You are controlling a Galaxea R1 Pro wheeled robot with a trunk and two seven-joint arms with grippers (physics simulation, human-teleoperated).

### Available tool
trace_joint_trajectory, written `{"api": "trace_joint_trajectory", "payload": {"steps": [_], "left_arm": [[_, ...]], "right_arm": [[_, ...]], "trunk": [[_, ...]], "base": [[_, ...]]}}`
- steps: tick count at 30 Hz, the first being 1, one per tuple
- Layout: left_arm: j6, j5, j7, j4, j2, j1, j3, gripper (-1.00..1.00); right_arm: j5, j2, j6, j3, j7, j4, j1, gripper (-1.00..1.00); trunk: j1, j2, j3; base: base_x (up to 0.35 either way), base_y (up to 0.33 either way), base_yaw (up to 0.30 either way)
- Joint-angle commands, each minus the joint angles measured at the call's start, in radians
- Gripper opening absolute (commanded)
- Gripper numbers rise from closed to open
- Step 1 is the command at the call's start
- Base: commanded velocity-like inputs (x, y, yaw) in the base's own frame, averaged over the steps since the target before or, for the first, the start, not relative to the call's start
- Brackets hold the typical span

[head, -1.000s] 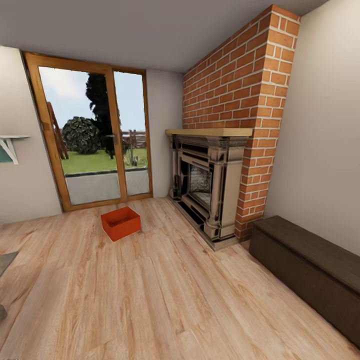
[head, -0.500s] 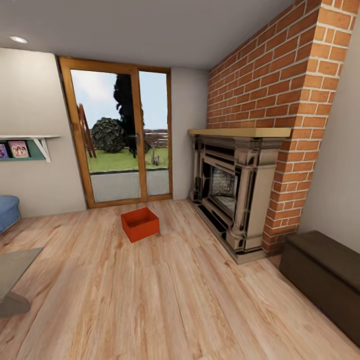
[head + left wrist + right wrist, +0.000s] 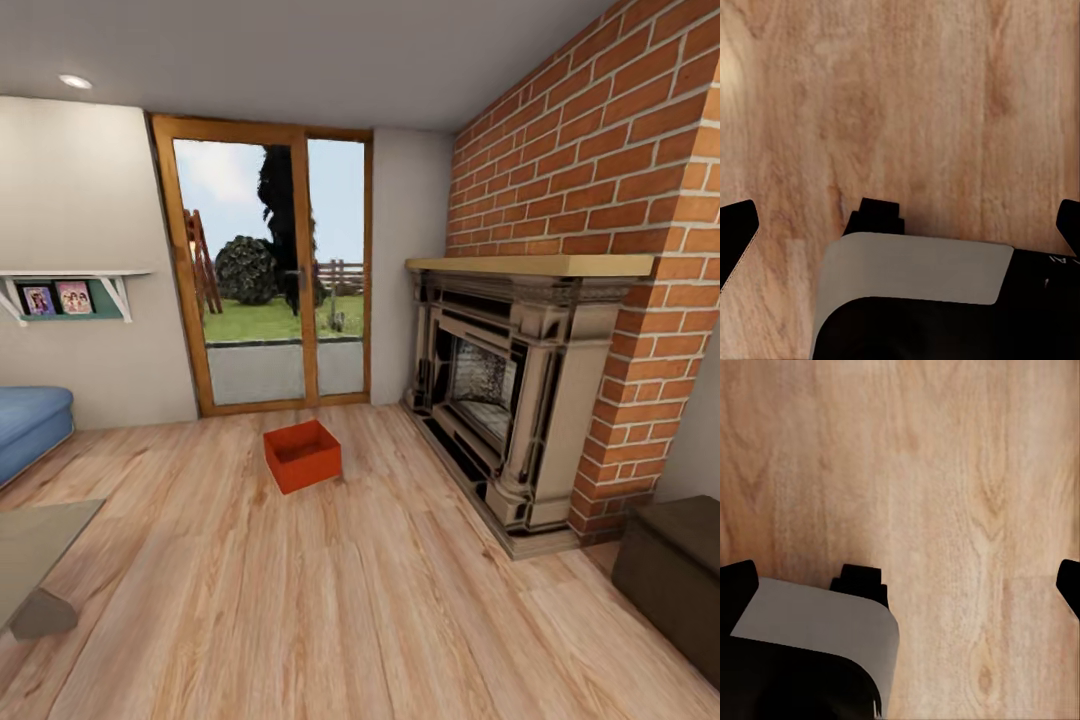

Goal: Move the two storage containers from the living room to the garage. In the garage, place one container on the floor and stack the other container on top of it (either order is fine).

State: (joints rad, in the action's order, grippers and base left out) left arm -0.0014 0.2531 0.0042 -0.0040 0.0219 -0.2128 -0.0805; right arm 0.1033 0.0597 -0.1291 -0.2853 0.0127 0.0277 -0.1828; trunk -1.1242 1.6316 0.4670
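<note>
Location: I am in the living room, on the light wood plank flooring, facing the glass patio door. The garage is not before me.

Container position: I see one storage container resting on the planks, just in front of the patio door's threshold and beside the hearth edge of the brick fireplace. It sits well apart from my base and is turned at an angle to the plank lines. I cannot place the second container.

Container contents: lidless; the part of the interior I can see is empty. The near wall hides some of the bottom, so I cannot confirm the whole of it.

Handling judgement: thin-walled rigid plastic, likely light, smooth and possibly slippery under the fingers. It should not crush, though a wall may flex if pinched hard. I judge the best hold to be over the top rim of one wall, or one gripper on each of two opposite walls.

Left gripper: released, finger tips spread wide apart, nothing between them, wood planks beneath.

Right gripper: likewise spread wide and empty, planks beneath.

Surroundings: blue sofa and grey table on my left side, dark bench at the right.

Step in hand: as I judge it, the approach to the container; no pickup yet made.
</note>
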Motion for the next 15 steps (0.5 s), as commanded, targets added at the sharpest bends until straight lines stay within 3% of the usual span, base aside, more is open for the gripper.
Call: {"api": "trace_joint_trajectory", "payload": {"steps": [1,15], "left_arm": [[0.0,0.009,0.0,0.0,0.0,0.0,-0.008,1.0],[0.0,0.009,0.0,0.0,0.0,0.0,-0.008,1.0]], "right_arm": [[0.009,0.002,-0.006,-0.01,0.001,0.003,-0.001,1.0],[0.008,0.001,-0.006,-0.011,0.001,0.003,-0.001,1.0]], "trunk": [[-0.001,0.0,0.001],[-0.001,0.0,0.001]], "base": [[0.327,0.0,0.003],[0.327,0.0,0.0]]}}
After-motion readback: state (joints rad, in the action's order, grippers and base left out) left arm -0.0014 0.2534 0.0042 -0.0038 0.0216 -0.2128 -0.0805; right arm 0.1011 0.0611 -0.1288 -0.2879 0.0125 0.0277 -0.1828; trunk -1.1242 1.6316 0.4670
